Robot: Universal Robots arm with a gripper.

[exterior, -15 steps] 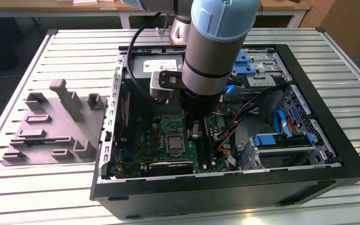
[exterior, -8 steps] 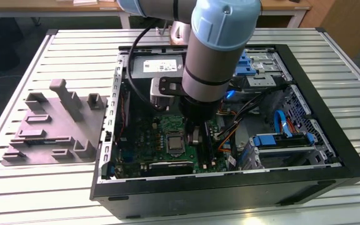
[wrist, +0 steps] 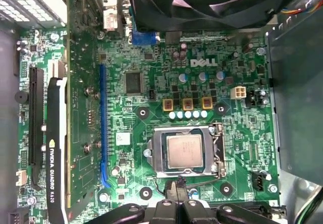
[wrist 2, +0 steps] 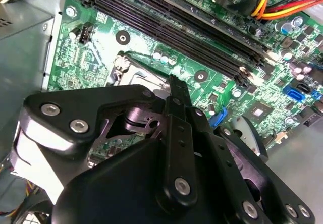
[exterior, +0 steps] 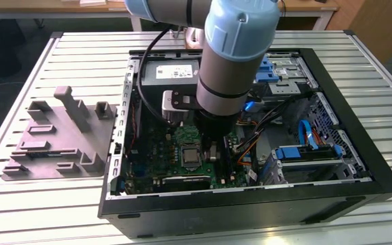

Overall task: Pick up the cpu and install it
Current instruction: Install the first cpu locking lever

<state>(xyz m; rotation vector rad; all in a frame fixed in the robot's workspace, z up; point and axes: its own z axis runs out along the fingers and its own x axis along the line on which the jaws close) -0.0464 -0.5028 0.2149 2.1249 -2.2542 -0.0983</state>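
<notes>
Slatted pale metal bench (exterior: pixel 67 214) under my work. Wooden desk (exterior: pixel 67 7) with white legs behind it, in the exterior view. Dark floor (exterior: pixel 5 56) at that view's left. Wood panel (exterior: pixel 380 23) at far right. Even light.

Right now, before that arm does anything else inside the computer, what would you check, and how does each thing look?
1. Cpu lies flat inside the socket: ok, it sits square within the metal frame.
2. Socket frame locked down over the cpu: cannot tell.
3. Gripper off the cpu: ok, it hangs beside the socket's edge, apart from the chip.
4. Gripper carries nothing: ok, in both wrist views nothing shows in it.
5. Orange and yellow cables clear of the arm: cannot tell, they run close beside it in the exterior view.
6. Fan clear of the gripper: ok, it sits across the motherboard from it.
</notes>
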